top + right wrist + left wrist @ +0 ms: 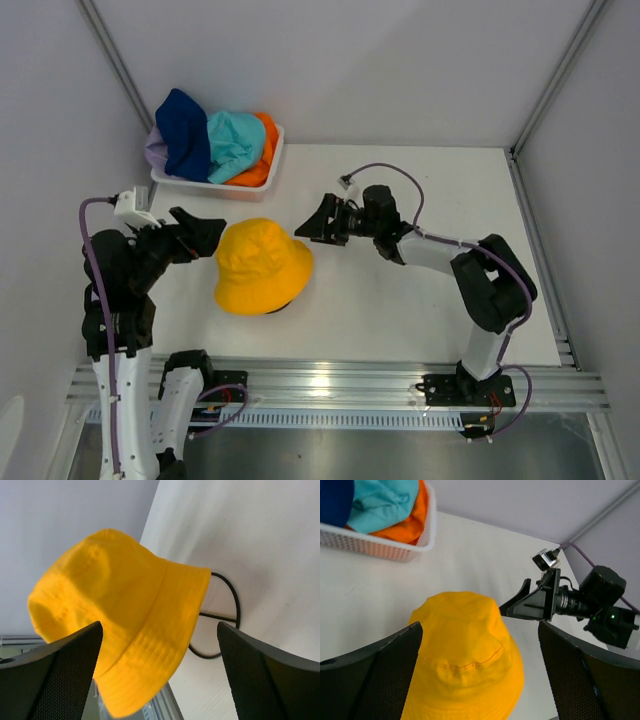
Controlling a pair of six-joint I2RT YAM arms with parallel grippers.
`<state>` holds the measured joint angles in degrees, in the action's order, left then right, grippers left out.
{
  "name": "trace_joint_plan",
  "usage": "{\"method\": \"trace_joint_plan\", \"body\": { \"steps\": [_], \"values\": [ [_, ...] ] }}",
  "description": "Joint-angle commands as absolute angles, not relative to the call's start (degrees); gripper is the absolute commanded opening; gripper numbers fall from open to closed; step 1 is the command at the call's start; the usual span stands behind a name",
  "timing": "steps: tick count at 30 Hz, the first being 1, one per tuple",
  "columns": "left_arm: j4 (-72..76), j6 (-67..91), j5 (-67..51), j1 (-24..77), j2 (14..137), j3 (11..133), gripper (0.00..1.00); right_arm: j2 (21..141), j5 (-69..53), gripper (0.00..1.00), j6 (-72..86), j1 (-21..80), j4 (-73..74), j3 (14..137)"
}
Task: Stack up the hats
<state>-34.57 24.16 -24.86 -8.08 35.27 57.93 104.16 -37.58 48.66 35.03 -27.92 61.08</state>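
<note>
Basket [215,188], back left: more hats [228,143] heaped inside. Left gripper [212,235]: wide open, empty, just left of the yellow hat [262,265]. Yellow hat sits on wire stand [238,612], on the left of the worktop; stack base placed, I judge. Right gripper [312,228]: wide open, empty, just right. Next: adjust the yellow hat with the right gripper.

Place: lab-style robot test cell
Enclosure: plain white panels [350,60] far, left and right
Surface: bare white table [400,320]
Near edge: aluminium rail [340,385]
</note>
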Motion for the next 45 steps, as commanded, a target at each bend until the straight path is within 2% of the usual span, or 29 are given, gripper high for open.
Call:
{"method": "trace_joint_plan", "body": {
  "steps": [1, 4, 10, 15, 23, 26, 29, 30, 31, 32, 35, 45],
  "values": [
    [-33.1, 17.8, -33.1, -8.7, 35.2, 59.8, 0.99, 93.5, -33.8, 0.99, 49.3, 33.6, -21.4, 61.4],
    [-29.3, 19.5, -34.5, -8.4, 35.2, 57.5, 0.99, 85.6, -27.8, 1.00, 50.2, 34.9, -14.9, 58.3],
    [-27.9, 18.9, -33.5, -5.1, 37.8, 57.8, 0.96, 74.9, -15.6, 1.00, 62.1, 42.0, -15.3, 47.2],
    [-30.5, 17.4, -29.8, -3.6, 37.1, 58.1, 0.97, 74.4, -7.7, 0.99, 64.9, 47.5, -10.5, 44.2],
    [-36.6, 21.3, -11.8, -3.4, 35.2, 57.8, 1.00, 77.4, -0.5, 0.97, 72.2, 56.2, -23.2, 37.4],
    [-35.6, 23.1, -12.6, -3.4, 34.1, 56.6, 0.99, 79.7, 3.5, 0.94, 73.9, 58.1, -28.6, 37.5],
    [-34.5, 24.3, -12.7, -3.5, 33.7, 55.9, 1.00, 82.3, 7.4, 0.79, 75.0, 59.7, -34.1, 37.5],
    [-34.3, 24.3, -12.6, -3.5, 33.7, 55.9, 0.99, 82.8, 8.0, 0.61, 75.1, 59.9, -35.3, 37.5],
    [-34.1, 24.4, -12.6, -3.4, 33.9, 56.0, 1.00, 83.4, 9.0, 0.50, 75.9, 60.0, -36.9, 37.4],
    [-34.1, 24.5, -12.5, -3.4, 34.2, 56.1, 0.99, 84.2, 9.7, 0.24, 76.1, 60.3, -37.4, 37.4],
    [-34.1, 24.7, -11.6, -3.5, 34.3, 55.8, 1.00, 85.3, 11.0, 0.01, 75.3, 60.5, -37.7, 37.4],
    [-34.8, 22.1, -8.1, -3.5, 34.9, 56.6, 0.99, 89.7, 9.9, 0.00, 62.3, 61.6, -37.0, 34.0]
  ]
}}
